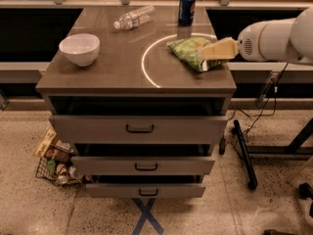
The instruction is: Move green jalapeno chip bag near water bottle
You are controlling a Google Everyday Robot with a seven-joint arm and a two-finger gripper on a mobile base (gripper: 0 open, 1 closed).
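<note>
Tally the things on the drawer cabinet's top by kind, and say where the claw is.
Green jalapeno chip bag: 1
Water bottle: 1
Blue soda can: 1
White bowl: 1
Total: 4
Claw: at the chip bag's right edge.

Views: one; no second view to overlap.
Position: raised, in front of the drawer cabinet (139, 129), set back from the gripper (217, 49); mounting cannot be told.
Facing: tilted down, toward the far edge of the cabinet top (112, 72).
Range: middle distance. The frame holds the whole top, three drawer fronts (142, 165) and the floor (44, 209) below the gripper.
Gripper: upper right of frame, entering from picture-right, at the green jalapeno chip bag (188, 50).
Water bottle (132, 17): beyond the gripper, to its picture-left.
</note>
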